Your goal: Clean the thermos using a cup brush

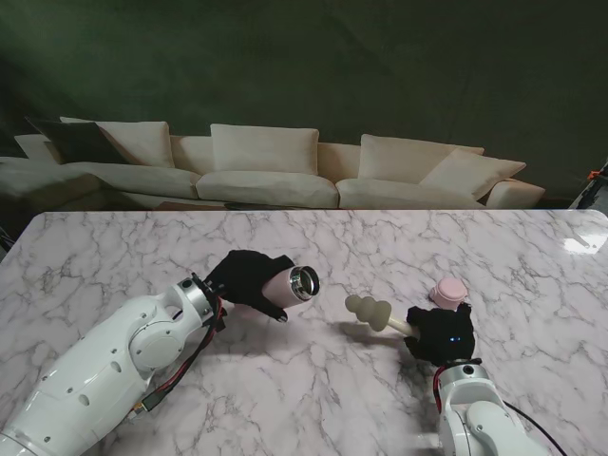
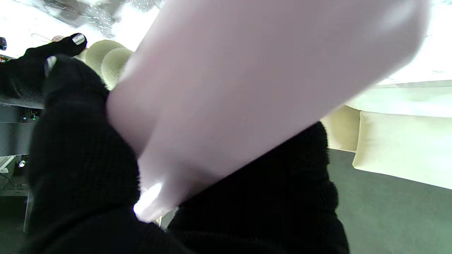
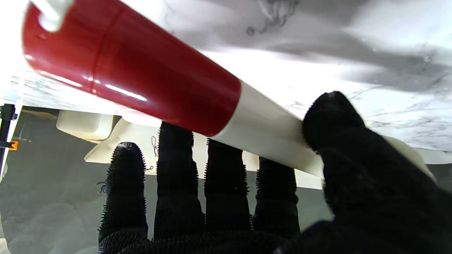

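Stand view shows the left hand [image 1: 249, 276] wrapped around the pink thermos [image 1: 290, 284], held off the marble table [image 1: 114, 256], its open mouth facing right. Just beside it, the right hand [image 1: 440, 332] grips the cup brush [image 1: 378, 313]. A pink lid [image 1: 447, 291] sits behind.

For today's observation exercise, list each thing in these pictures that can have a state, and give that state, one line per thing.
thermos: lid off, lying sideways in the left hand, off the table, mouth towards the brush.
cup brush: held by its handle, head short of the thermos mouth, not inside.
pink lid: off the thermos, resting on the table.
left hand: closed around the thermos.
right hand: closed on the brush handle.
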You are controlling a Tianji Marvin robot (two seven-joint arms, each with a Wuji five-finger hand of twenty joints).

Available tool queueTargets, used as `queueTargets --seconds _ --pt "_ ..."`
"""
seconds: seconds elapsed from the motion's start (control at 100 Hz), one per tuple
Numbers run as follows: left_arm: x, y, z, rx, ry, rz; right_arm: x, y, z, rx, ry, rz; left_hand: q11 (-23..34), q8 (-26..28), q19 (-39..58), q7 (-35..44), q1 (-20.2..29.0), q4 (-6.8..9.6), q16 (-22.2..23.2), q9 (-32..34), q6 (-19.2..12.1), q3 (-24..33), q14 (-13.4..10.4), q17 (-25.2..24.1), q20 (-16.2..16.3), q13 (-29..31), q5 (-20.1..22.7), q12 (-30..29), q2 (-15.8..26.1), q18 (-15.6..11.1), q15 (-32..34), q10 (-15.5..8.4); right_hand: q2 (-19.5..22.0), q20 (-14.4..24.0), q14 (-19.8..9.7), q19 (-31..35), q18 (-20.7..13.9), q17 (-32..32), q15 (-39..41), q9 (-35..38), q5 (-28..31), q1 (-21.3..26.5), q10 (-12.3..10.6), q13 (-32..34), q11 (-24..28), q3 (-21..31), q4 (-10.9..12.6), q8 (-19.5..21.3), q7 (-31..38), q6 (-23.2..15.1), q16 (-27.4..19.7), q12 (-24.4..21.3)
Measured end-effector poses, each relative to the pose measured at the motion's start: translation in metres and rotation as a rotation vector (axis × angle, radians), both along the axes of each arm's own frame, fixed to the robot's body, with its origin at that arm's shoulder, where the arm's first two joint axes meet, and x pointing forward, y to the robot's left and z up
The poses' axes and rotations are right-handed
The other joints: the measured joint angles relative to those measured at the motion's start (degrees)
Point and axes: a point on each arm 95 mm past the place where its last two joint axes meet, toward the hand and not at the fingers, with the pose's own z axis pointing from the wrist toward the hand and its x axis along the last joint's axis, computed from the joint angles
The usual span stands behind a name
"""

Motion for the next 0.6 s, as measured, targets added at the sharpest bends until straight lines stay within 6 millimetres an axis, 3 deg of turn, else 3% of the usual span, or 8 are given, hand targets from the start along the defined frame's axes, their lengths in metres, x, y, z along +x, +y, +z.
queueTargets --seconds 0.25,0.38,0.6 --pt "0.0 0.0 0.0 -0.003 -0.001 0.001 0.002 -0.005 0.007 -0.007 0.009 0.031 0.02 0.0 0.0 0.0 0.0 0.0 0.0 0.0 0.0 0.0 0.0 0.0 0.0 0.0 0.0 0.0 0.0 0.0 0.02 0.0 0.04 0.42 -3.81 2.74 0.73 6.84 8.25 0.14 0.28 0.0 -0.01 9.66 9.85 -3.2 -0.01 0.85 1.58 0.07 7.68 7.61" --pt "0.0 0.0 0.0 0.008 -0.003 -0.001 0.003 -0.008 0.015 -0.034 0.001 0.092 0.03 0.0 0.01 0.0 0.0 0.0 0.0 0.0 0.0 0.0 0.0 0.0 0.0 0.0 0.0 0.0 0.0 0.0 0.03 0.0 0.04 2.8 -5.56 6.61 0.59 11.3 11.9 0.14 0.29 0.0 -0.09 12.08 11.94 -3.69 -0.01 0.87 2.16 0.07 10.21 9.07" --pt "0.004 -0.003 -0.005 0.08 0.0 -0.025 0.004 -0.019 0.043 -0.069 -0.045 0.147 0.04 0.0 0.01 0.0 0.0 0.0 0.0 0.0 0.0 0.0 0.0 0.0 0.0 0.0 0.0 0.0 0.0 0.0 0.04 0.0 0.04 3.44 -6.08 7.13 -0.02 11.52 11.96 0.15 0.29 0.0 -0.13 12.1 12.04 -3.7 -0.01 0.87 2.19 0.07 10.88 9.73"
